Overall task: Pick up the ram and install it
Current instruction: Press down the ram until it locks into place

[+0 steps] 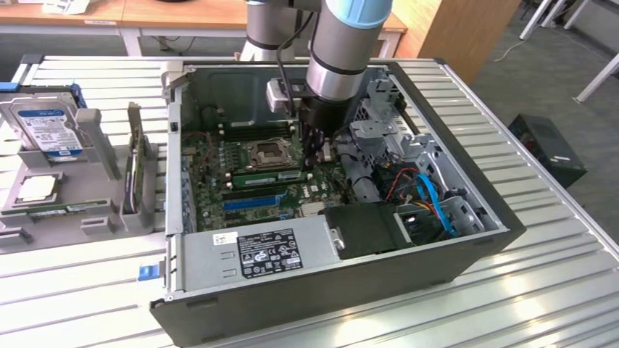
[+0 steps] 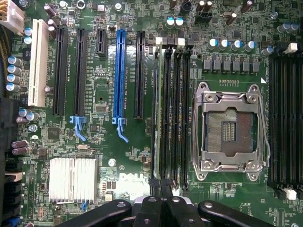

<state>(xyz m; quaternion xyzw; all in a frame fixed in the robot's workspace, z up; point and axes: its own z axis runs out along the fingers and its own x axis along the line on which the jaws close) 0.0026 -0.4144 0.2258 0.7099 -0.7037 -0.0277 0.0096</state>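
**Apparently the ram is standing in its slot, with shut jaws at one end**

Nearest the camera in the exterior view, along the lower edge of the frame, sits the power supply with its black label. It is bolted into the open computer case, which lies on its side on the slatted metal table.

Behind it, at the centre of the frame, the motherboard is exposed. The ram shows there as a thin green stick on edge, just on the near side of the CPU socket. Its long axis runs across the frame towards the exterior view's left.

The gripper comes straight down from the arm at the ram's end on the exterior view's right, so the stick stretches leftward away from the jaws.

In the wrist view the gripper has its two black fingers pressed together with no gap between them. The ram is seen edge-on as a pale thin line running straight away from the fingertips. It lies in the outermost memory slot, the one farthest from the CPU socket. I cannot tell whether the tips pinch the stick's top edge or only bear on it. It looks seated rather than carried.

Farther back, at the exterior view's left, a grey tray holds a hard drive.
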